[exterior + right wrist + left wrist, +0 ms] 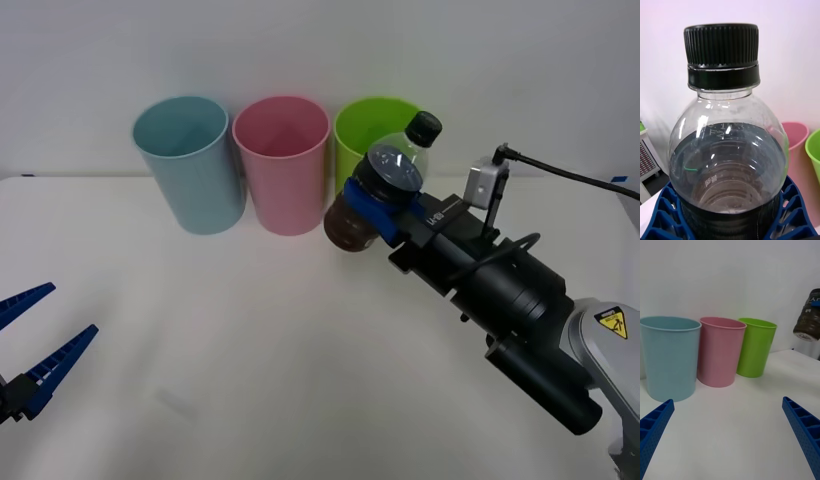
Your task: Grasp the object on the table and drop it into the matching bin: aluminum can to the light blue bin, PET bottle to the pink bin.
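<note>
My right gripper (372, 208) is shut on the PET bottle (388, 185), a small clear bottle with a black cap and dark body. It holds the bottle tilted in the air above the table (250, 340), in front of the lime green bin (362, 128) and just right of the pink bin (282, 165). In the right wrist view the bottle (728, 150) stands close between the blue fingers (662, 213), with the pink bin (795, 137) behind. The light blue bin (190, 165) stands farthest left. My left gripper (68, 312) waits open, low at the front left.
The three bins stand in a row at the table's back against a white wall: light blue bin (670, 356), pink bin (720, 352), lime green bin (754, 347). The bottle (810, 317) hangs in front of the lime green one. A black cable (570, 172) loops off the right wrist.
</note>
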